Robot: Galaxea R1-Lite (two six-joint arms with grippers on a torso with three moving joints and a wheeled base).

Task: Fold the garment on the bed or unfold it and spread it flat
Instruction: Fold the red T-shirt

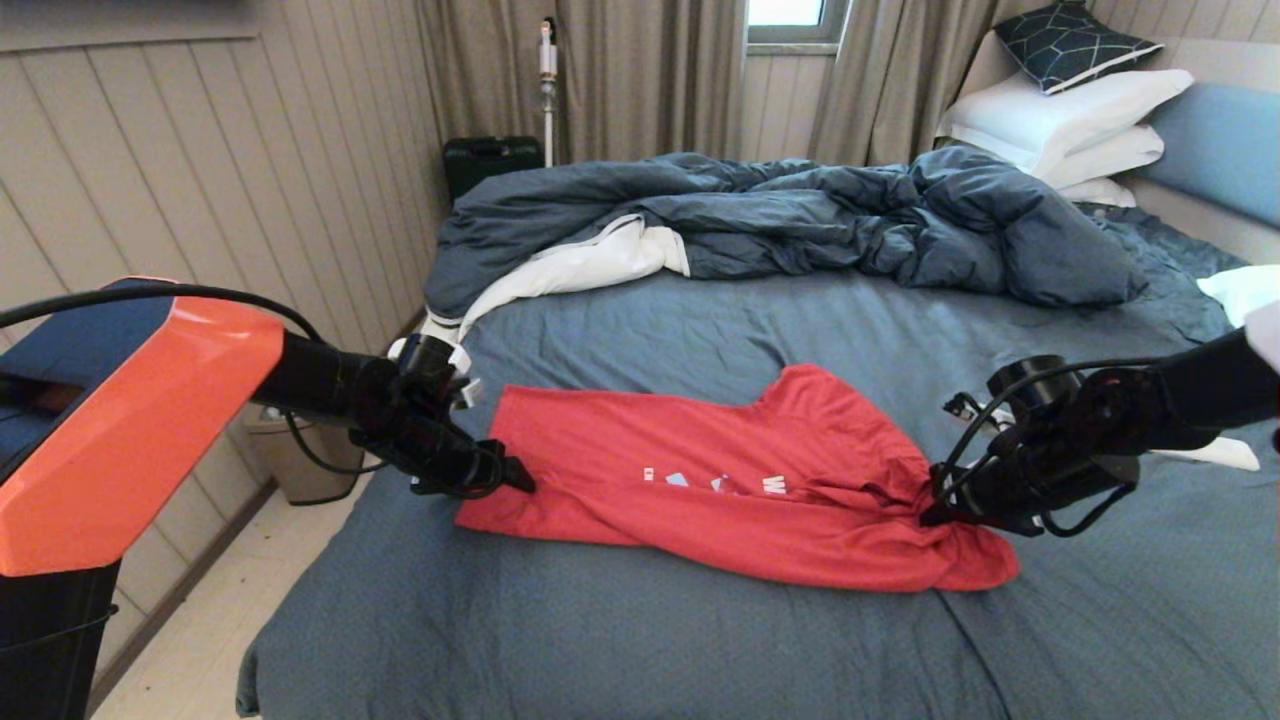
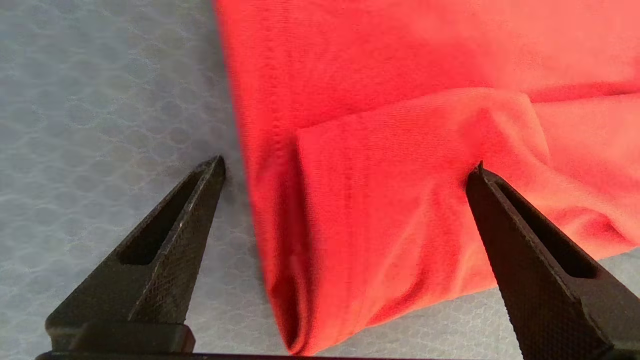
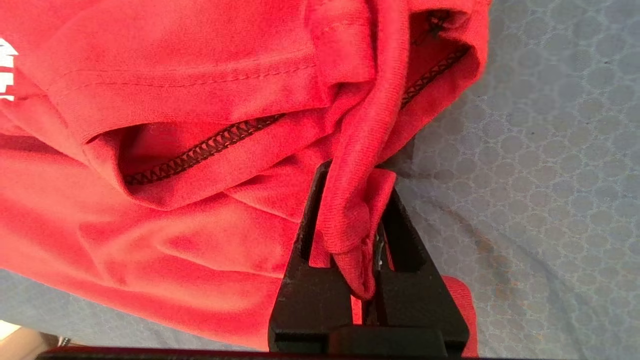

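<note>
The red garment (image 1: 720, 480) lies crumpled lengthwise on the bed (image 1: 700, 640), with a few white letters showing. My left gripper (image 1: 520, 475) is at its left end, open wide; in the left wrist view the gripper (image 2: 347, 165) straddles a folded corner of the garment (image 2: 390, 200), one fingertip (image 2: 215, 170) on the sheet, the other (image 2: 482, 180) over the cloth. My right gripper (image 1: 935, 510) is at the garment's right end. In the right wrist view it (image 3: 352, 200) is shut on a bunched fold of the garment (image 3: 200, 100), near a seam.
A rumpled dark blue duvet (image 1: 800, 220) fills the far half of the bed. White pillows (image 1: 1060, 120) and a dark patterned cushion (image 1: 1070, 40) lean at the headboard (image 1: 1220, 150). A bin (image 1: 300, 460) stands on the floor at the bed's left, a dark case (image 1: 490, 160) by the curtains.
</note>
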